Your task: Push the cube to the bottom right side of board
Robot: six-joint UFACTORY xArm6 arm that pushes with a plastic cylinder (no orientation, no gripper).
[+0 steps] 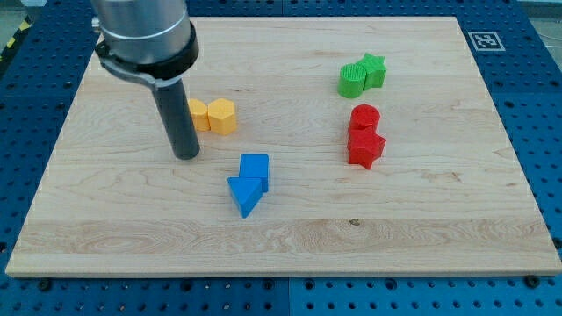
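Observation:
A blue cube (pixel 255 168) sits near the board's middle, touching a blue triangular block (pixel 244 195) just below and left of it. My tip (pixel 186 155) rests on the board to the left of the blue cube, a short gap away. Just above and right of the tip lie two yellow blocks: a small one (pixel 198 115) partly hidden behind the rod and a yellow hexagonal block (pixel 223 116).
A green star (pixel 374 70) and a green ridged block (pixel 353 79) lie at the upper right. A red cylinder (pixel 363 118) and a red star (pixel 365 147) sit below them. The wooden board (pixel 421 237) rests on a blue perforated table.

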